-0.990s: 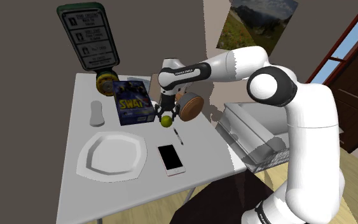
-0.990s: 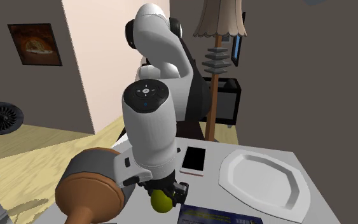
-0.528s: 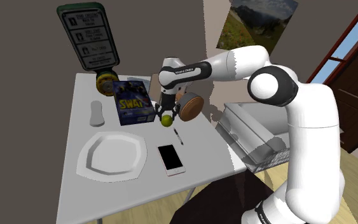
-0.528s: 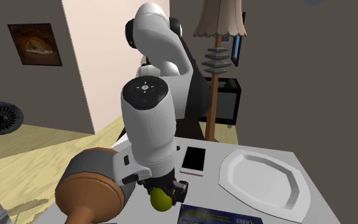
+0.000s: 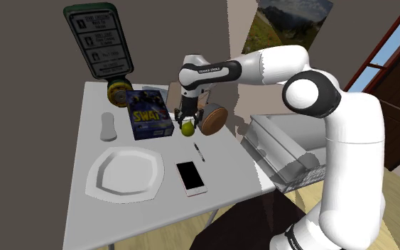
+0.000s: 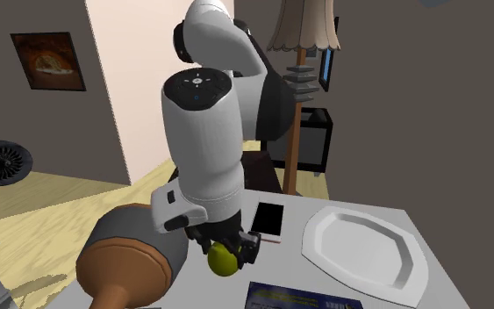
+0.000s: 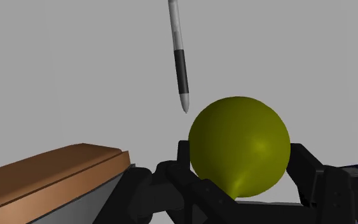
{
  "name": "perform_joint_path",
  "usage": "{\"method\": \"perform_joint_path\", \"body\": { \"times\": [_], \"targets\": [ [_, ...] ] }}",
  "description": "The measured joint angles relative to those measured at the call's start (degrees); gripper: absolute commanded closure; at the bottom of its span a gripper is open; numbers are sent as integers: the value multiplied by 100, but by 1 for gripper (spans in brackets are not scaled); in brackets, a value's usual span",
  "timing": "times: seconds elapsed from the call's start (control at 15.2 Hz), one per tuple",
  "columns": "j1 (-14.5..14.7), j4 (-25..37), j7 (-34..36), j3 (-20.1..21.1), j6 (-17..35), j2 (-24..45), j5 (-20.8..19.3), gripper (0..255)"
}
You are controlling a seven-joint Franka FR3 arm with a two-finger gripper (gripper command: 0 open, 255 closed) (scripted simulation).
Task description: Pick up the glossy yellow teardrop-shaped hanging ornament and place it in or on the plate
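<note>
Half done, I'd say: the black two-fingered tool point(image 5: 186, 121) grips the glossy yellow teardrop ornament point(image 5: 187, 129) above the grey counter point(image 5: 223, 167), the white octagonal plate point(image 5: 125, 172) not yet reached.

White table point(image 5: 228, 169): plate point(image 5: 126, 172), phone point(image 5: 190, 177), pen point(image 5: 199, 152), blue box point(image 5: 149, 113).

1. The glossy olive-yellow teardrop-shaped ornament point(image 5: 187, 129) sits just above the middle of the shoulder view and low in the middle of the second exterior view point(image 6: 223, 258). It is clasped between the fingers of the black gripper point(image 7: 241, 154), its round end outward and its narrow tip toward the hand.
2. The white angular wide-rimmed plate point(image 5: 95, 181) lies flat at the shoulder view's lower left, well apart from the ornament.
</note>
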Motion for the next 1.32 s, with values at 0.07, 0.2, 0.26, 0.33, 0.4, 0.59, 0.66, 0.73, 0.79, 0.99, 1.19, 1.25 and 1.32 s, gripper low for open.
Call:
{"method": "perform_joint_path", "body": {
  "times": [0.07,0.2,0.26,0.33,0.4,0.59,0.66,0.73,0.79,0.99,1.19,1.25,1.32],
  "targets": [
    [-3,12,-3,1,-59,-46,3,255],
    [-8,83,-8,3,-180,-98,7,255],
    [-12,113,-12,3,-242,-128,9,255],
    [-12,123,-10,4,-288,-165,11,255],
    [-10,175,-7,7,-365,-190,14,255],
    [76,125,117,50,-414,-293,31,255],
    [146,93,214,83,-428,-338,42,255],
    [224,34,322,120,-390,-366,54,255],
    [298,9,424,154,-373,-377,64,255],
    [533,-91,750,262,-300,-419,93,255],
    [766,-151,1069,369,-232,-425,121,255],
    [844,-173,1179,405,-222,-444,131,255],
    [925,-196,1293,442,-201,-457,140,255]
  ]
}}
